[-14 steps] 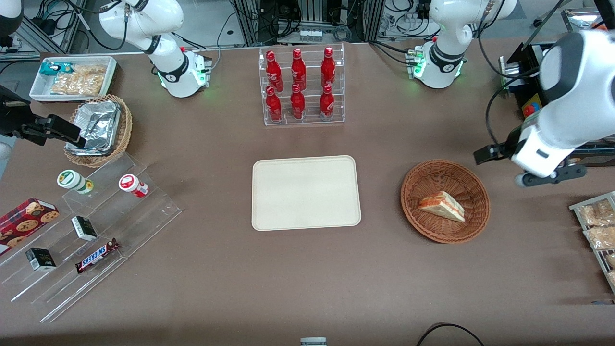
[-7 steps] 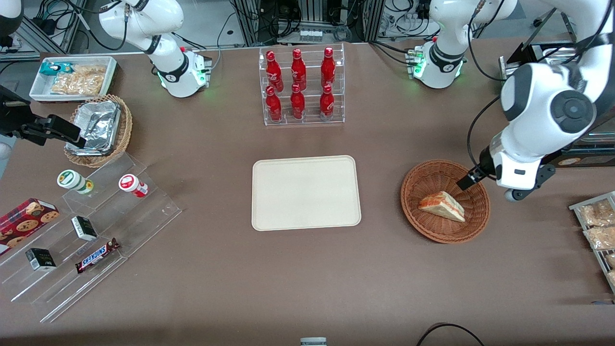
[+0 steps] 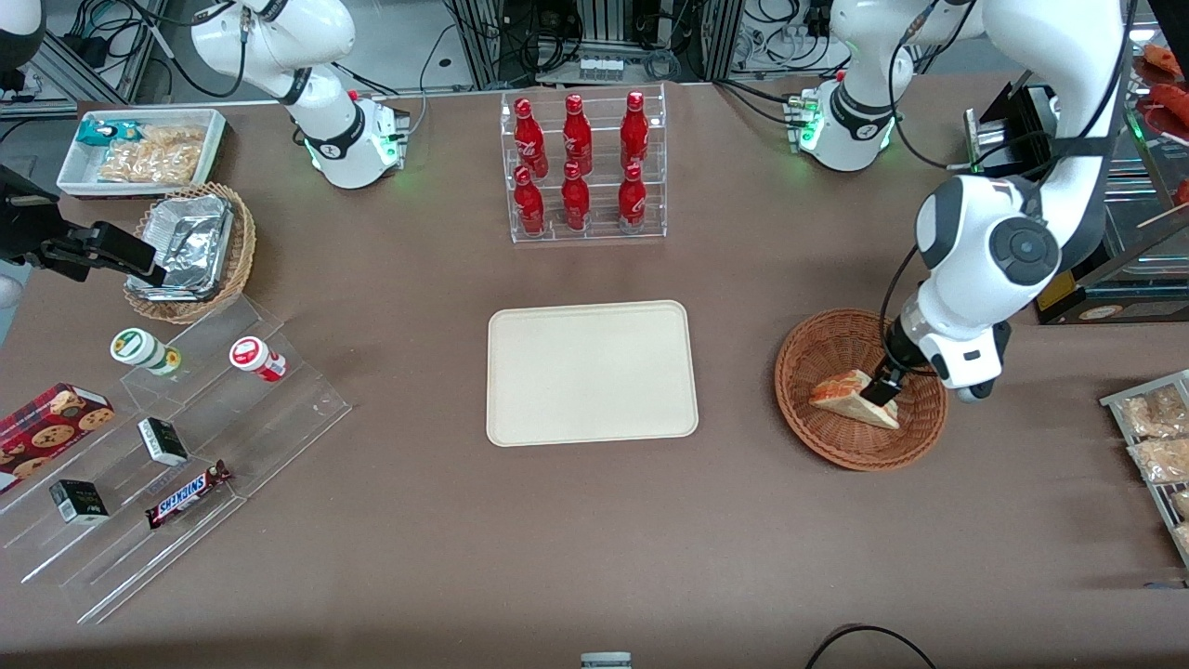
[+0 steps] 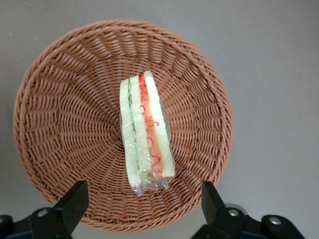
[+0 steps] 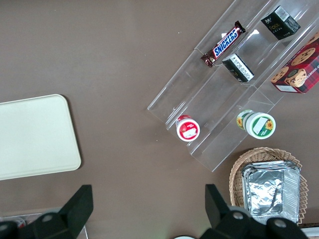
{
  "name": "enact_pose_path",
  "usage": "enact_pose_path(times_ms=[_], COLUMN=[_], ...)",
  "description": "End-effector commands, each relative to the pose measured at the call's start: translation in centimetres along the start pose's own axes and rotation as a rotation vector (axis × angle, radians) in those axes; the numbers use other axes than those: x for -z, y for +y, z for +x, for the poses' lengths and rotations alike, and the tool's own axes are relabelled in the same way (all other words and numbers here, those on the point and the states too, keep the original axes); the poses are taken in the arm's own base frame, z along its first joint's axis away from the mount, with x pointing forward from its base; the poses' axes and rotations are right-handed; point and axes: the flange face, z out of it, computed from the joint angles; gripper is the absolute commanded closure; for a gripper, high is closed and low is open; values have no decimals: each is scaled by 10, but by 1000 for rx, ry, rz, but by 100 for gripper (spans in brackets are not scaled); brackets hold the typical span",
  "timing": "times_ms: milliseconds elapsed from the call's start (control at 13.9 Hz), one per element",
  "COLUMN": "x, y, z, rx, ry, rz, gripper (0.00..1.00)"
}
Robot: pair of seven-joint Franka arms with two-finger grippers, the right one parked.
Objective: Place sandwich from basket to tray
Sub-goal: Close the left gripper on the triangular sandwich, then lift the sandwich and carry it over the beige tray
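Front view: the brown table [image 3: 557, 539] carries everything, and near its middle lies the cream tray [image 3: 592, 373], flat and bare. Toward the working arm's end of the table sits the round reddish-brown basket [image 3: 817, 353], well apart from the tray. The left arm reaches down over the basket, its gripper [image 3: 881, 388] hanging well above the sandwich [image 3: 841, 392], which lies in the basket's hollow. The left wrist view looks straight down on the basket [image 4: 65, 114] and the wrapped sandwich [image 4: 144, 134], its green and red-orange filling edge facing up. There the gripper [image 4: 144, 201] has its fingers [image 4: 75, 199] spread wide apart, one on each side of the sandwich's end, touching nothing.
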Motion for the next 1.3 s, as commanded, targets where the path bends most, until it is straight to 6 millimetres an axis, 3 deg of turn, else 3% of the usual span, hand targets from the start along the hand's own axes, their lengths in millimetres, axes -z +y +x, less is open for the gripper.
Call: enact_pose_path(times_ms=[0, 721, 793, 865, 937, 1009, 1225], x=[-10, -74, -74, -75, -74, -74, -56], y=[2, 4, 5, 5, 6, 6, 13], z=[0, 4, 4, 6, 6, 6, 10], rx=[40, 83, 96, 128, 122, 114, 101], ry=[-14, -33, -34, -34, -33, -31, -15], rz=[-1, -1, -1, 0, -2, -1, -16], gripper=[0, 0, 19, 54, 82, 90, 92])
